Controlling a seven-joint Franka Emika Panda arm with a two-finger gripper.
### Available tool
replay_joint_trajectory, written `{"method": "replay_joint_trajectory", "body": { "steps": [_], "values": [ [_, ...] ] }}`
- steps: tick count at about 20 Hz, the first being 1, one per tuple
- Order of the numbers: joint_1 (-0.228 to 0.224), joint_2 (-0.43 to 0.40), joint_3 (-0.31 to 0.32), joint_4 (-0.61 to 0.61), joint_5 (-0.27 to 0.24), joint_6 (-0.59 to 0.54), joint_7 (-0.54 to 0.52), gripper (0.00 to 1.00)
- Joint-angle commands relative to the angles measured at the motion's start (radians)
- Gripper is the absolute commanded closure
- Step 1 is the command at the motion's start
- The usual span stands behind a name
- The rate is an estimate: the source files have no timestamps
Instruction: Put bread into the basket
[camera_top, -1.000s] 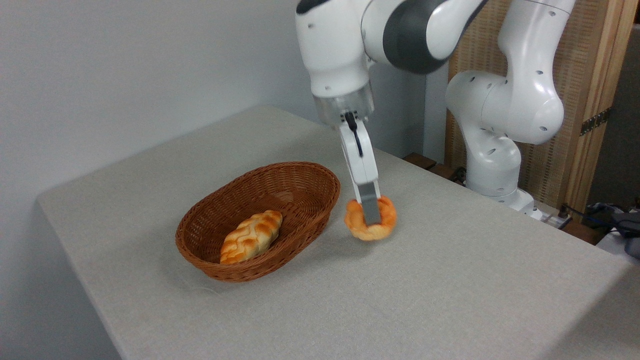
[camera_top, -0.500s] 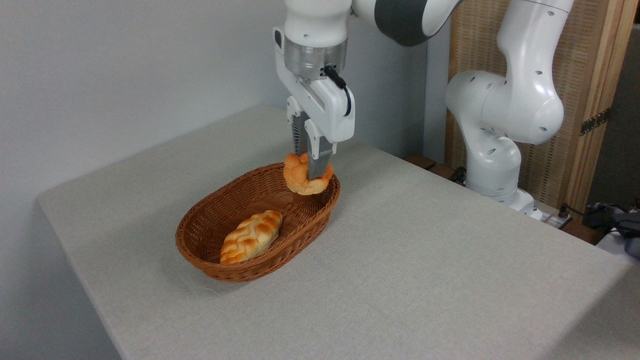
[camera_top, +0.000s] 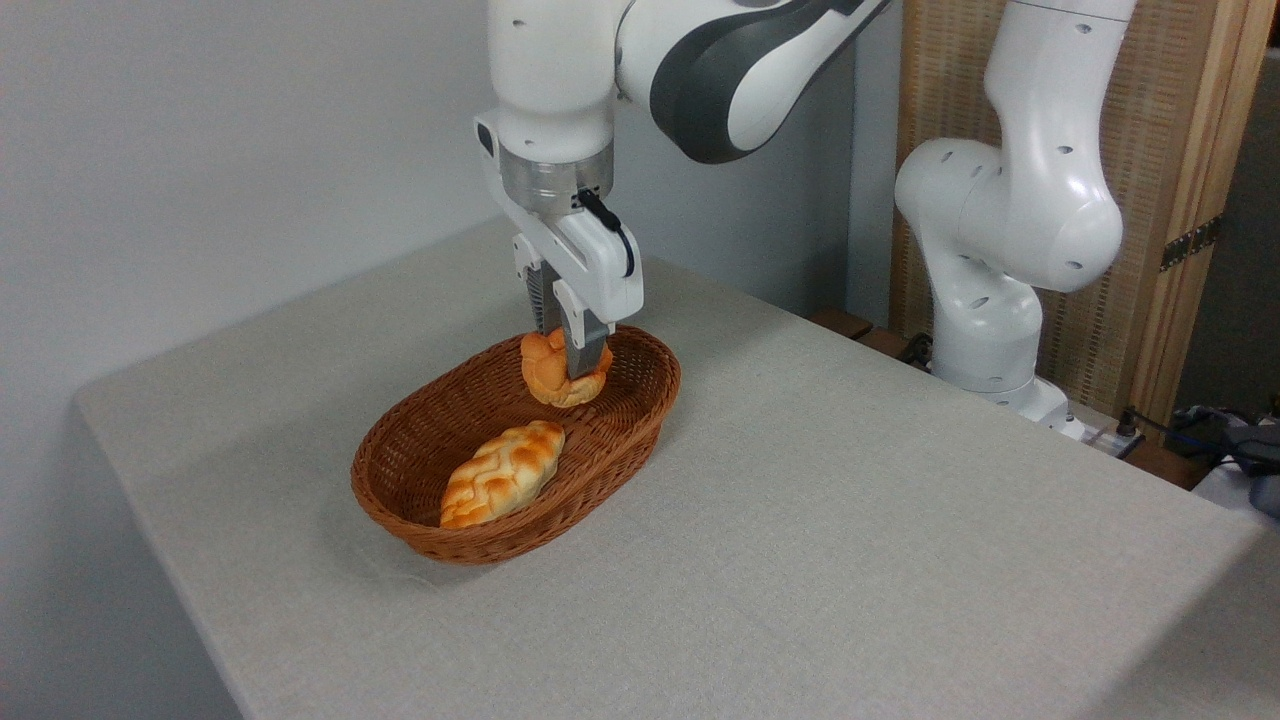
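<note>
While the bun hangs over the wicker, things stand so:

Gripper: the gripper (camera_top: 566, 362) points straight down from the white arm (camera_top: 740, 70), its two grey fingers (camera_top: 583, 347) clamped on the bread from either side.

Bread: the bread (camera_top: 558, 372), a small knotted bun with a golden-orange crust, is held in the air above the far end of the basket, inside the line of the rim. Whether its underside touches the weave I cannot tell; it looks to be just clear of it.

Basket: the basket (camera_top: 400, 500) is an oval of brown wicker, shallow, with flared sides, lying on the table with its long axis running from 7 o'clock to 1 o'clock. The held bun is at its 1 o'clock end.

Braided loaf: a longer oval braided loaf (camera_top: 502, 473) lies on the basket floor toward the 7 o'clock end, near the bun but apart from it.

Table: the table (camera_top: 850, 520) has a pale grey cloth top; the basket sits left of its middle.

Arm base: the white base column (camera_top: 985, 330) stands at the table's 2 o'clock edge, before a wooden screen (camera_top: 1160, 180).
</note>
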Motion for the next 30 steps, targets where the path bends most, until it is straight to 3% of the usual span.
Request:
{"method": "replay_joint_trajectory", "body": {
  "steps": [1, 24, 30],
  "values": [
    [-0.004, 0.004, 0.000, 0.011, -0.003, -0.004, -0.013, 0.00],
    [-0.002, 0.001, -0.005, 0.023, 0.006, -0.009, -0.011, 0.00],
    [0.013, 0.013, 0.008, 0.154, 0.109, -0.065, -0.094, 0.00]
  ]
}}
